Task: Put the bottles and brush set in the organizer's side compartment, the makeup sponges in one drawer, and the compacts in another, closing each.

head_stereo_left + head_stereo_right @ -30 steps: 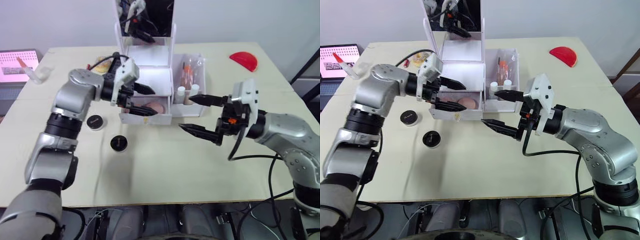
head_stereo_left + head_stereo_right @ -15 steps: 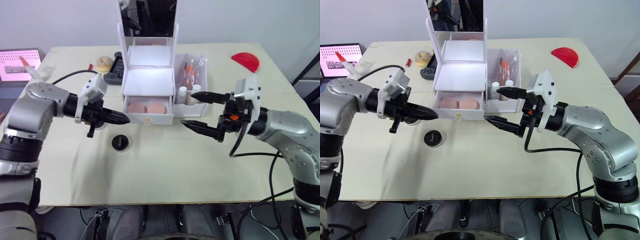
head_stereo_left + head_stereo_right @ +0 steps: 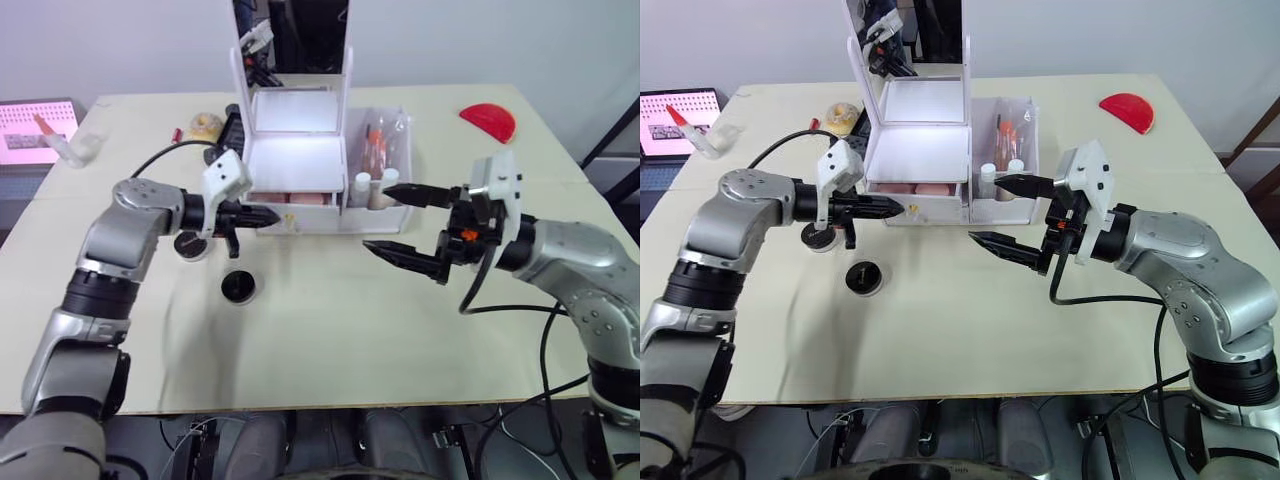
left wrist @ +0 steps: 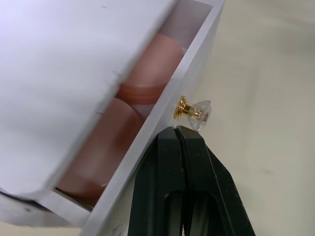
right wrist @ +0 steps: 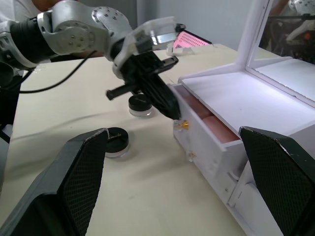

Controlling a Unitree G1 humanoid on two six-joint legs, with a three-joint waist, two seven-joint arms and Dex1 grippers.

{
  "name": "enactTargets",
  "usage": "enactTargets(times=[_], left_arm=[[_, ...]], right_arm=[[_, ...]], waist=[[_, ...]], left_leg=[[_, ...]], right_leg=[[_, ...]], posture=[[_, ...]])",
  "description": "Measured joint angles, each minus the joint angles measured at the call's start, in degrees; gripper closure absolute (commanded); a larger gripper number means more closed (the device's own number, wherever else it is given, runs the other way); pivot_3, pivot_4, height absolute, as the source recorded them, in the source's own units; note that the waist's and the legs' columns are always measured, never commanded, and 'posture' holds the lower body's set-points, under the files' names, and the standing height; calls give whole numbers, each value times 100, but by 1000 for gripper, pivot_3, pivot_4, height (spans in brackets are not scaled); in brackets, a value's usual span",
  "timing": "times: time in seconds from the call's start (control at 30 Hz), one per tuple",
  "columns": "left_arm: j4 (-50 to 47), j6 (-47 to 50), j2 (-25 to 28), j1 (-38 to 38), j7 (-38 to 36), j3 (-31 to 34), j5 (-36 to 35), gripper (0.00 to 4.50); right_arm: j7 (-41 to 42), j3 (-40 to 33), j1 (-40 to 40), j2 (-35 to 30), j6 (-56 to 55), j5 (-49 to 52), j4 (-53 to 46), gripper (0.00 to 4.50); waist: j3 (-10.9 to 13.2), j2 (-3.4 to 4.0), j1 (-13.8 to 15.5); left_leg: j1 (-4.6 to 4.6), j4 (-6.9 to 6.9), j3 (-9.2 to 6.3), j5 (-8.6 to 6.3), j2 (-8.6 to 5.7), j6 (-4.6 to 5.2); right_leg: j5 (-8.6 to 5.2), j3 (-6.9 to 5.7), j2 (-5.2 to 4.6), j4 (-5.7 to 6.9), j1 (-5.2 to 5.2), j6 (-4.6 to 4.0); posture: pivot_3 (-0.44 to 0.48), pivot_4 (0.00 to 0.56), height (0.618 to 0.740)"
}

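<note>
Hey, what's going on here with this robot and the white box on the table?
The robot is sorting makeup into a white organizer. Its left pincer, shut, presses against the front of the top drawer, beside the knob; the drawer holds the pink makeup sponges and is nearly closed. The right pincer hovers open beside the side compartment, which holds the bottles. Two black compacts sit on the table.

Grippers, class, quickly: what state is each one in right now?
Left gripper: shut, holding nothing, tips against the sponge drawer front beside its knob.
Right gripper: open, holding nothing.
</note>
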Motion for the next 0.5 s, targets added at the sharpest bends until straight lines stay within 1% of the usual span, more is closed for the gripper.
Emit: enactTargets(times=[0.13, 0.5], left_arm=[[326, -123, -266, -140, 202, 24, 17, 4484], [501, -224, -454, -159, 282, 23, 67, 4484]], right_arm=[[-23, -1, 7, -2, 2, 2, -5, 0], [-37, -10, 55, -36, 44, 13, -31, 0]], waist=[[0, 0, 11], [0, 0, 11]], left_leg=[[0, 1, -1, 0, -2, 0], [0, 1, -2, 1, -2, -1]], right_leg=[[0, -1, -1, 1, 1, 0], [0, -1, -2, 2, 1, 0]], posture=[[0, 150, 740], [0, 150, 740]])
